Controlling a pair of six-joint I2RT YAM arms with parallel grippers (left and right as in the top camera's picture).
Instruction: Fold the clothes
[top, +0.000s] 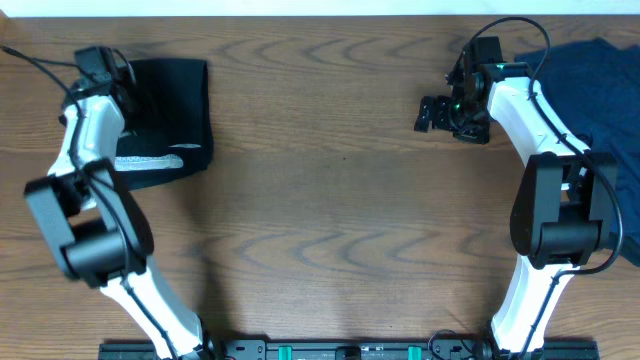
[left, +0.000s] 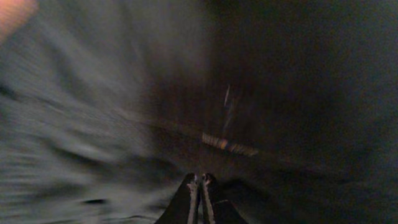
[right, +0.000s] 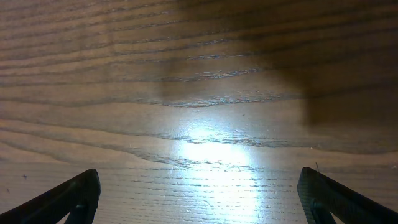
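Note:
A folded black garment (top: 172, 100) lies at the far left of the table, with a pale grey-white strip (top: 150, 160) along its near edge. My left gripper (top: 115, 80) hovers over the garment's left part. In the left wrist view the left gripper (left: 199, 180) is shut, its tips pressed together just above blurred dark fabric (left: 292, 81), with nothing seen between them. A navy blue garment (top: 600, 90) lies crumpled at the far right, partly under the right arm. My right gripper (top: 430, 112) points left over bare wood and stands open (right: 198, 175), holding nothing.
The wooden table (top: 330, 200) stretches between the two arms. Both arm bases sit on a rail (top: 340, 350) at the near edge. The navy garment runs off the right edge of the overhead view.

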